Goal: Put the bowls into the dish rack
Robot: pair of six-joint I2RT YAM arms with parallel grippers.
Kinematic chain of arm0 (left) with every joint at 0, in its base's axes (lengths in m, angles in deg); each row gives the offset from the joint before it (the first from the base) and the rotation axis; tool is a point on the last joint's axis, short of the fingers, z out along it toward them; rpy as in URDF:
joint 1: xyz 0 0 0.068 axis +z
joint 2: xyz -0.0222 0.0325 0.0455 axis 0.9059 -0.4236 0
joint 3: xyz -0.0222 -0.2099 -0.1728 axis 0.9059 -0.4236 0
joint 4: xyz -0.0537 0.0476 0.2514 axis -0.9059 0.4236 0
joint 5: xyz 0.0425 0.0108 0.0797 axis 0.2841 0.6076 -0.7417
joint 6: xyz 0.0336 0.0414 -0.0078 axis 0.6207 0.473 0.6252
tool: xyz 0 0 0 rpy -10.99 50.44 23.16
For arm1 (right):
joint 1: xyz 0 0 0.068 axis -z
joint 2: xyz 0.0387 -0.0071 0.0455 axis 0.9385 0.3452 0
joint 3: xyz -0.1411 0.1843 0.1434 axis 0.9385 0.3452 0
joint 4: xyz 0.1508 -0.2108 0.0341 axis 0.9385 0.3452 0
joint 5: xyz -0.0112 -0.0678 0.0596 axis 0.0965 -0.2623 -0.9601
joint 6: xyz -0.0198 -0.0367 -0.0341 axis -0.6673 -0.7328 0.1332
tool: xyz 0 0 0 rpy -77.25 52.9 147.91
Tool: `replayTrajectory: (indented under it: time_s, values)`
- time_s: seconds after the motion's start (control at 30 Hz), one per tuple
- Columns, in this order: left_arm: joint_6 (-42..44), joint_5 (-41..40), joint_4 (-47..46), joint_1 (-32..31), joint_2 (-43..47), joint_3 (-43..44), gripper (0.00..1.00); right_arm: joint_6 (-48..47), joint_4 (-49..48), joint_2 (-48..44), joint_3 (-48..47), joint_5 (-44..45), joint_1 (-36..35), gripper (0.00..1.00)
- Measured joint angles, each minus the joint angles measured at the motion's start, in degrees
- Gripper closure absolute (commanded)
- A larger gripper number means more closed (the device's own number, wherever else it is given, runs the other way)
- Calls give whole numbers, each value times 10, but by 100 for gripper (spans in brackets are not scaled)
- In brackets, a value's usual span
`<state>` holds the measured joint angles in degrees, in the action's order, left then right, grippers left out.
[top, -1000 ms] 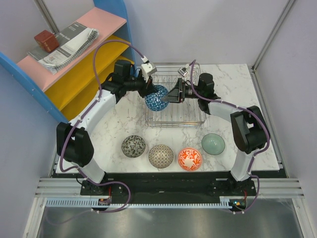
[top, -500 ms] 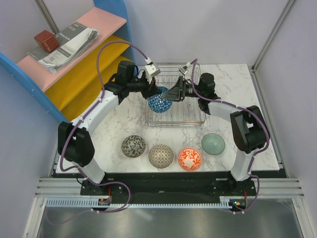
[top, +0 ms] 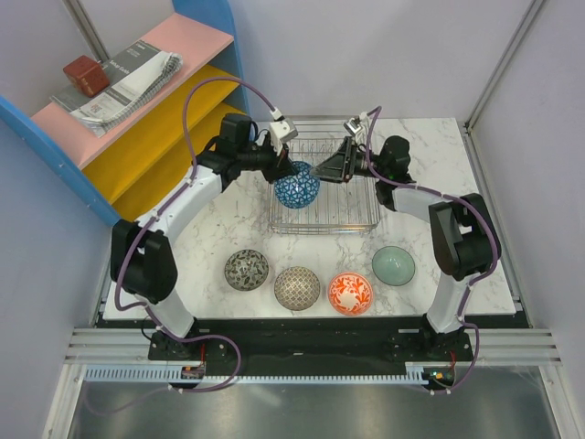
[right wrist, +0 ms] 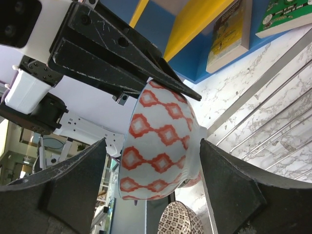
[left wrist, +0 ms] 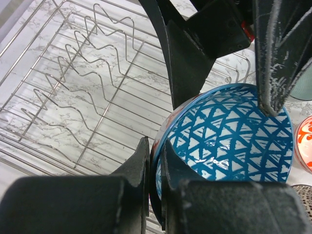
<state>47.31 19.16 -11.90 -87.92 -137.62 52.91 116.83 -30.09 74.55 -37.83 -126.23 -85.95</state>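
Observation:
My left gripper (left wrist: 155, 146) is shut on the rim of the blue patterned bowl (left wrist: 229, 141), holding it tilted on edge over the left part of the silver wire dish rack (left wrist: 73, 97). From above, the blue bowl (top: 297, 186) hangs above the dish rack (top: 366, 197) under the left gripper (top: 281, 169). My right gripper (top: 324, 170) is open just right of it. In the right wrist view the bowl's white, orange-diamond outside (right wrist: 161, 141) sits between the spread fingers (right wrist: 73, 180), with gaps showing. The dark grey (top: 247, 270), beige-grey (top: 297, 287), red-orange (top: 350, 293) and pale green (top: 393, 264) bowls sit in a row near the front.
A blue-framed shelf with pink and yellow boards (top: 137, 128) stands at the far left, close to the left arm's elbow, with booklets and a red block on top. The rack's zigzag prongs (left wrist: 97, 44) stand behind the held bowl. White walls enclose the marble table (top: 439, 155).
The left gripper has carried the blue bowl slightly right and further over the rack. The right gripper has drawn back a little to the right and its jaws have narrowed slightly.

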Motion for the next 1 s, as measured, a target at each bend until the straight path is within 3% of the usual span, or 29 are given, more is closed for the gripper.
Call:
replayTrajectory:
  time_s: [1.0]
  values:
    - [4, 17, 37, 8, -25, 43, 98, -12, -9, 20, 12, -35, -12, 11]
